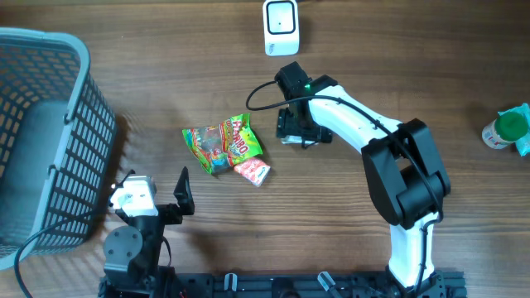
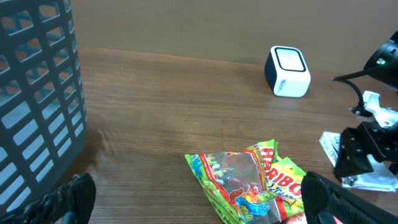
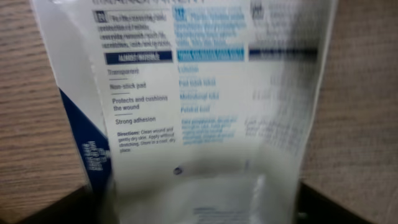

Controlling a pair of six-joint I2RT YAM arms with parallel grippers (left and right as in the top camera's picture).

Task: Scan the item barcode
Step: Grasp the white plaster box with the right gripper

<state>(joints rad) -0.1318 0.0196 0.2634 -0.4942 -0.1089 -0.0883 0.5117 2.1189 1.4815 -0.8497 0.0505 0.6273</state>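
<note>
overhead: straight down, high above left pincer (image 1: 157, 197) | left wrist: low, facing ahead of left pincer; shares scanner (image 2: 287, 71) with overhead | right wrist: very close on packet (image 3: 205, 106)

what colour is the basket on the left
Grey-blue plastic basket with slotted walls, clearest in the overhead view.

Grey-blue slatted plastic basket (image 1: 80, 157) at the left edge of the wooden worktop (image 1: 166, 50), upright, top open. Near the middle, a crinkled Haribo sweet bag (image 1: 222, 145) lying flat, bright green and red. Touching its lower right corner, a small pink-and-white sachet (image 1: 252, 171). Far right, well apart from these, a green-capped white bottle (image 1: 503, 129), partly cut off by the frame edge.
</note>
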